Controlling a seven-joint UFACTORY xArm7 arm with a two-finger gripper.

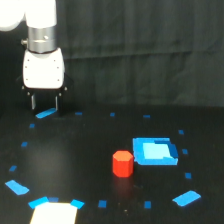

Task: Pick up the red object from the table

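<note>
Gripper (45,102) of mine hangs at the far corner of the desk (75,150), toward the exterior view's left, its two short dark fingers (33,102) pointing straight down with a clear gap between them and nothing held. A slanted blue tape strip (46,114) lies just under the fingertips. The red object (122,163) stands upright on the desk well apart from me, nearer the camera and toward the exterior view's right. The blue square patch (155,151) sits just beside it, on its right. Small blue marks dot the black surface around them.
</note>
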